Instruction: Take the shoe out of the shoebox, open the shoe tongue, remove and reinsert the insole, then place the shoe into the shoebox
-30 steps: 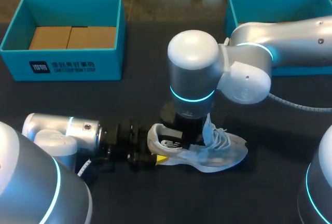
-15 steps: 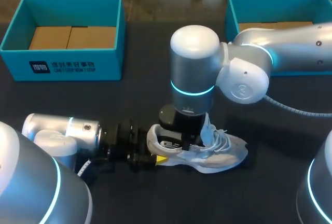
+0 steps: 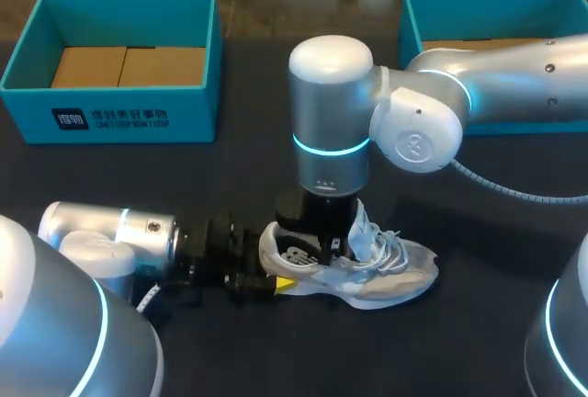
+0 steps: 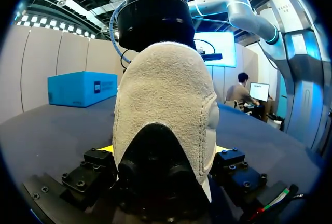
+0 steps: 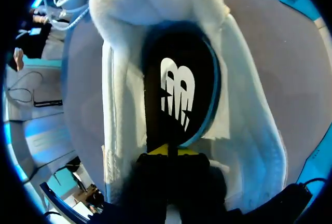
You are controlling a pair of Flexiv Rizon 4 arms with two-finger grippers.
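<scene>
Shoe: a white sneaker (image 3: 377, 273) lies on its sole on the dark table (image 3: 230, 176), outside both boxes, with its heel toward my left arm and its toe toward my right side.
Laces: loose and bunched over the middle of the shoe (image 3: 390, 248).
Insole: black with a white logo and a teal edge (image 5: 181, 89). It sits in the shoe's opening, and in the head view it shows at the heel end (image 3: 296, 255).
Right gripper: it comes straight down into the shoe's opening (image 3: 322, 245). In the right wrist view its yellow tips are pressed together on the near edge of the insole (image 5: 168, 151), so it is clenched on the insole.
Left gripper: it lies low along the table at the heel (image 3: 268, 281). In the left wrist view the grey heel (image 4: 166, 105) fills the space between the fingers, with a yellow tip showing on each side, so it is grasping the shoe by the heel.
Left shoebox: teal, open and upright at the far left of the table (image 3: 110, 117), with brown cardboard on its floor (image 3: 129, 66), well apart from the shoe.
Right shoebox: teal, at the far right (image 3: 432, 2), partly hidden behind my right arm.
</scene>
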